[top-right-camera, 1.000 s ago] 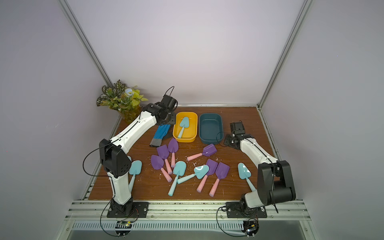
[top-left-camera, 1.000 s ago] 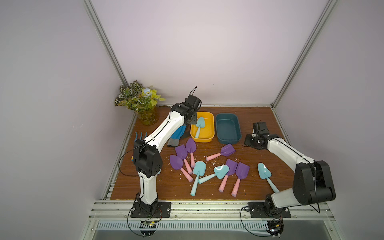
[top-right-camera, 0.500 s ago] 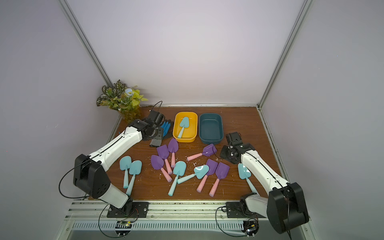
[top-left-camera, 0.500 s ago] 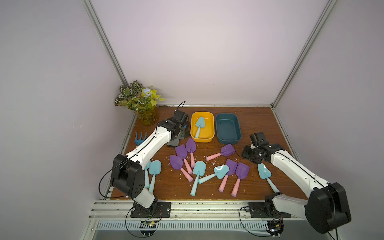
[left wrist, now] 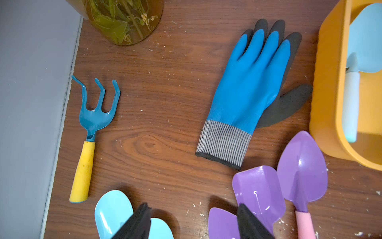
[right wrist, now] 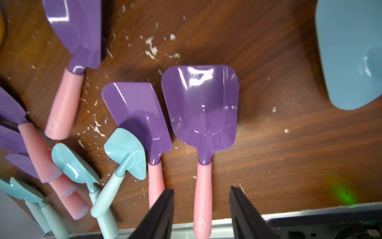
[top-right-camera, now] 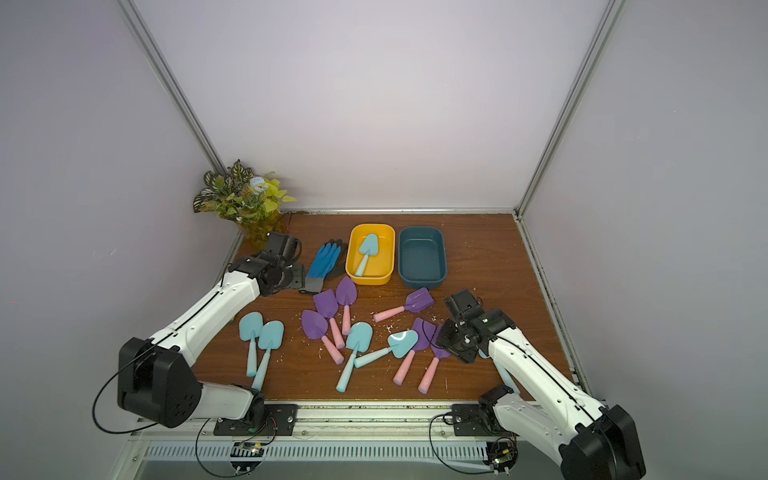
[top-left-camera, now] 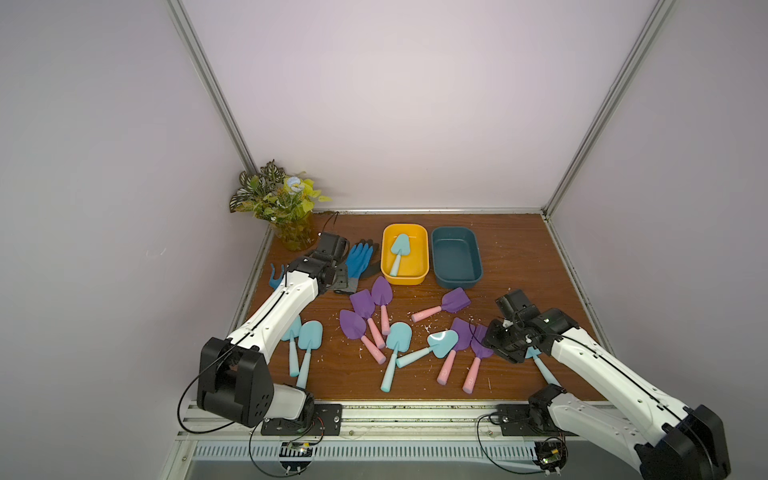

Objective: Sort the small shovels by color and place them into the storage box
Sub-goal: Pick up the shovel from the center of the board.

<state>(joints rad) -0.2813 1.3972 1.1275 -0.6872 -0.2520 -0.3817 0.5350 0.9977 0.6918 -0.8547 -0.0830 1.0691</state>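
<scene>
Both top views look down from high above your arm bases, sharing the whole table. Your wrist cameras face it closely.

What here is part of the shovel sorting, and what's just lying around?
Part of the job: aqua shovels, purple shovels, yellow box, teal box.

Just lying about: glove, rake, plant.
</scene>
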